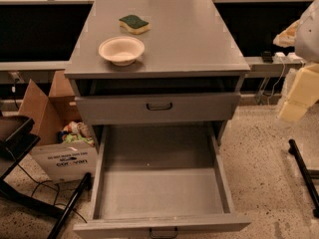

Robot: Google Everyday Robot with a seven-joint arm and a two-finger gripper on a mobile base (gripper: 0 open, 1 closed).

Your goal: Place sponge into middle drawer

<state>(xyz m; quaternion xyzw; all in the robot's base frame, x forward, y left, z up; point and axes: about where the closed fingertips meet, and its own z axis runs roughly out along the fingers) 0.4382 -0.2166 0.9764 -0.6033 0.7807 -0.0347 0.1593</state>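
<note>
At three o'clock, against the view's right edge, the arm (310, 31) shows a rounded white shell with a tan patch beside it; below it the gripper (296, 101) is blocky, pale cream-yellow plastic with flat, angled faces.

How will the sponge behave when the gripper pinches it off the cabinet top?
Sponge: foam body, so it probably compresses under a pinch and weighs little. Lying flat, green scourer up, it should slide rather than roll or tip if nudged. Gripper hangs at the right edge, apart from it.
</note>
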